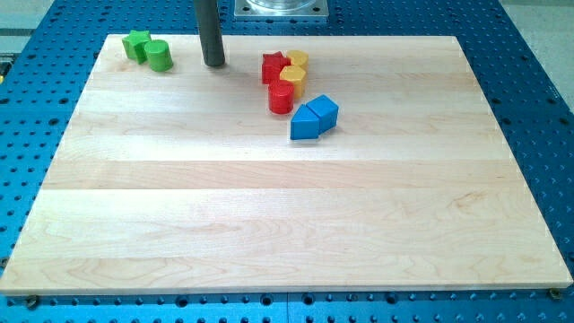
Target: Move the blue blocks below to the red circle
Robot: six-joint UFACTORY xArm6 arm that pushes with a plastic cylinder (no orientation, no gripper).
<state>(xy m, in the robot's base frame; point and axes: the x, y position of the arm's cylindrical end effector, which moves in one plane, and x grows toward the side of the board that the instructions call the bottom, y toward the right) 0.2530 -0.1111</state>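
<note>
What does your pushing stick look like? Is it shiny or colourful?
My stick is a plain, straight, dark grey rod, round like a thick pencil, with a dull sheen, no colours and no markings. My tip is flat at the bottom. Above it, at the view's top, sits a silvery metal mount. No cables show.

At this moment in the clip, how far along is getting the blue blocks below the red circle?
Looks nearly done: the two blue blocks already sit just below and to the view's right of the red circle, close beside it. In hand: nothing; my tip rests near the view's top, left of the red star, clear of every block. Left: at most a nudge leftward to centre them under the circle.
</note>
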